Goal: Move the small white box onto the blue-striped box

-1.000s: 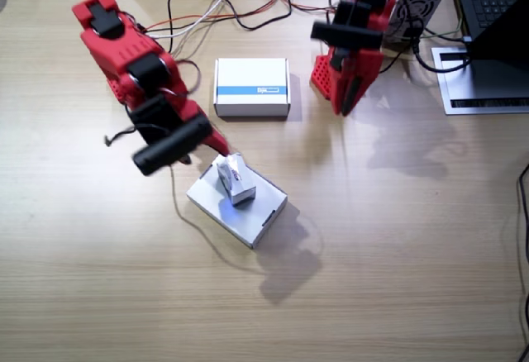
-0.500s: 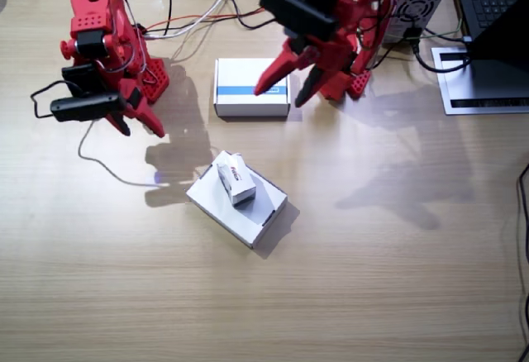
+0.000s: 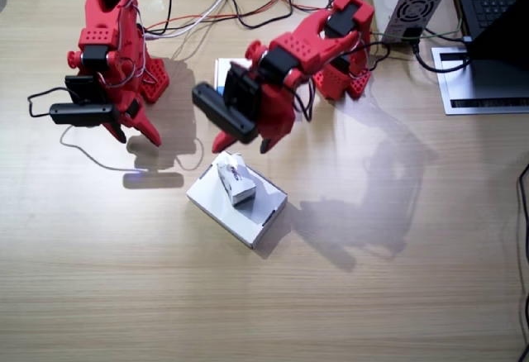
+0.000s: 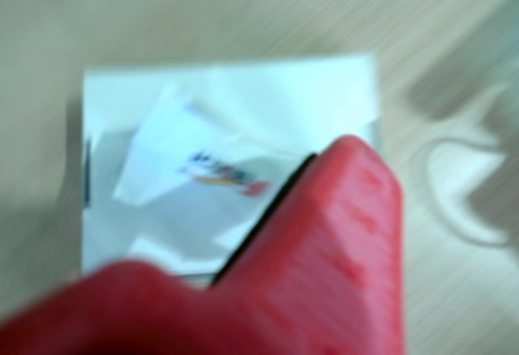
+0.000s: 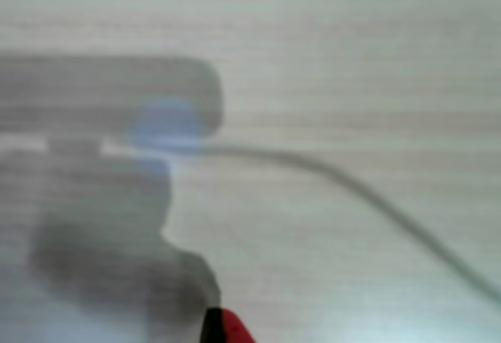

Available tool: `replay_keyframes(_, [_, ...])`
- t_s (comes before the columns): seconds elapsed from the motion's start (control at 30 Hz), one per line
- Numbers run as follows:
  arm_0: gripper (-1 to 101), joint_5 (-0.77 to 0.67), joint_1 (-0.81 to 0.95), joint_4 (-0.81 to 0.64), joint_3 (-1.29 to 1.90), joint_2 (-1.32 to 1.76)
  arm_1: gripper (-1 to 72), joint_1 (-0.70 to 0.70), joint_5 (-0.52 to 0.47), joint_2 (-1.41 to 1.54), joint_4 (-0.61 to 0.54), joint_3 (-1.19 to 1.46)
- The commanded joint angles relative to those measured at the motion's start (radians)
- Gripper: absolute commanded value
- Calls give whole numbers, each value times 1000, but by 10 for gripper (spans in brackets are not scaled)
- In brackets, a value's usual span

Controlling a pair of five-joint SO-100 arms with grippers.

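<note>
The tiny white cardboard carton with small print (image 3: 234, 179) rests on a plain white flat box (image 3: 240, 211) on the wooden table (image 3: 397, 279). The left arm's red claw (image 3: 241, 143) hangs just above and beyond it, jaws spread and empty. The carton's long axis runs diagonally. The blue-striped box hides behind that arm. The right arm's claw (image 3: 136, 130) stands farther off; whether it is released or clenched, I cannot tell.

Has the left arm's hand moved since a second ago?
Yes. The left arm's hand has swung out from beside its base, over the blue-striped box, and now hangs just above the small white box on the plain white box.
</note>
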Motion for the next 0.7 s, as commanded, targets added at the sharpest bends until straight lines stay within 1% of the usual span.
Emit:
replay_keyframes(0.0, [427, 51, -37, 91, -224, -109, 434, -11, -26, 28, -20, 0])
replay_keyframes(0.47, [413, 54, 29, 91, -471, -459, 438, -11, -41, 28, -18, 2])
replay_keyframes(0.67, [399, 46, 101, 91, -511, -512, 439, -12, -38, 28, -18, 2])
